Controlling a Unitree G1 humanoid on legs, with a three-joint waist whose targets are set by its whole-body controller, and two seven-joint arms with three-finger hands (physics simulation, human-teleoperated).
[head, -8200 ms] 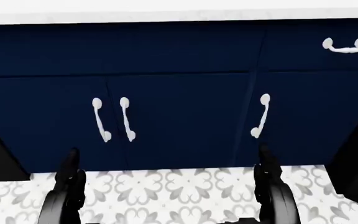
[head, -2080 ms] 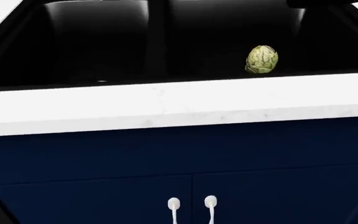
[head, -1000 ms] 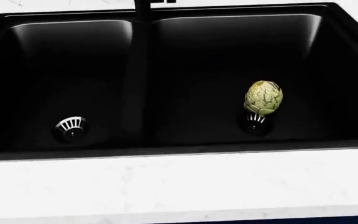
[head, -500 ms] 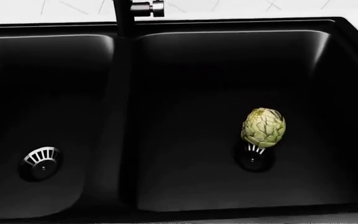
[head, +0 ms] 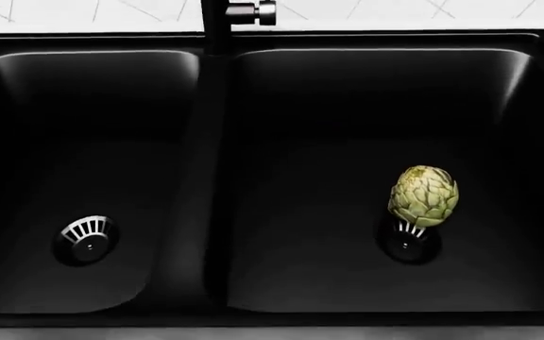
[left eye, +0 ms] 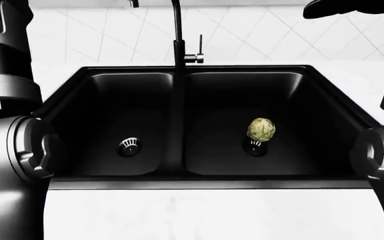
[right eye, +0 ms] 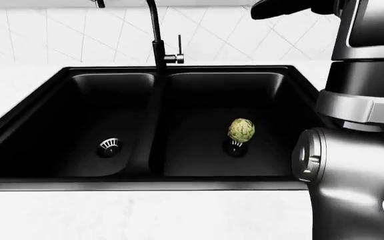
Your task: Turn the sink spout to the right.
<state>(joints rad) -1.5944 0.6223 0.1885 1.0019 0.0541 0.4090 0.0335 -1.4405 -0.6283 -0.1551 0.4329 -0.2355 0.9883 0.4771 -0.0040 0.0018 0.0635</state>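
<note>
A black sink faucet (left eye: 176,30) rises from the far rim between the two basins. Its thin spout arcs up out of the left-eye view and bends left, and its tip (left eye: 133,4) hangs over the left basin. A small lever handle (left eye: 199,47) sticks out on the faucet's right. My right hand (right eye: 292,7) is a dark shape at the top edge, up and to the right of the faucet and apart from it. I cannot make out its fingers. My left arm (left eye: 5,75) fills the left edge of the left-eye view, with its hand out of sight.
The black double sink (left eye: 178,185) is set in a white counter (left eye: 212,215). A green artichoke (head: 423,196) stands on the right basin's drain (head: 406,244). The left basin holds only its drain (head: 85,238). White tiled wall (left eye: 259,35) lies behind.
The camera rose from the blue cabinet doors to look down into the sink. In the last half second the picture slid slightly right. The artichoke stays on its drain.
</note>
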